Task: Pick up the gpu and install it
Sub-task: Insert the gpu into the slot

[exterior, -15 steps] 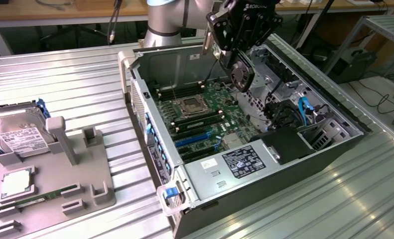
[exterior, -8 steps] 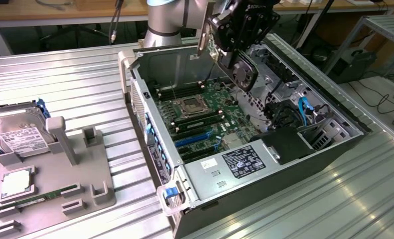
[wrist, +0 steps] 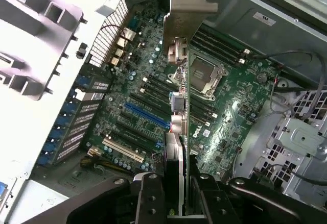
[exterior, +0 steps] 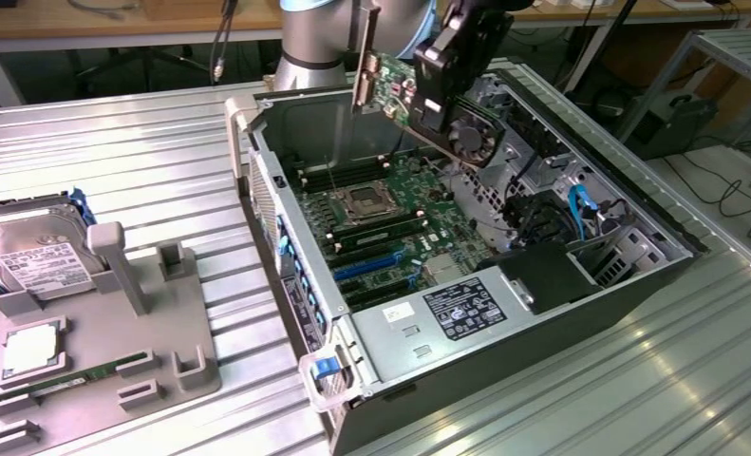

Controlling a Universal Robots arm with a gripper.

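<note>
GPU [exterior: 394, 90] is hanging over the open case [exterior: 603, 313], well above the mobo [exterior: 388, 218]. I'm holding it in the gripper [exterior: 436, 95]: jaws partly closed, pinching the card across its thin body, w/ the bracket [wrist: 186, 9] on the side of the vented rear wall.

Risks I'm watching:
- Card is sitting tilted in the ext view, so it could later meet the blue slot [wrist: 145, 116] skewed and jam.
- Bracket could be catching the rear panel.
- Such a narrow grip may be letting the card pivot under push force.
- CPU socket [wrist: 204, 73] is lying close beneath, so a slip is landing there.

Hard to tell: in the wrist view I'm seeing the card edge-on, so its connector edge is hidden. Pad contact is hiding behind the card. Which slot it's lining up w/, I can't tell.
</note>
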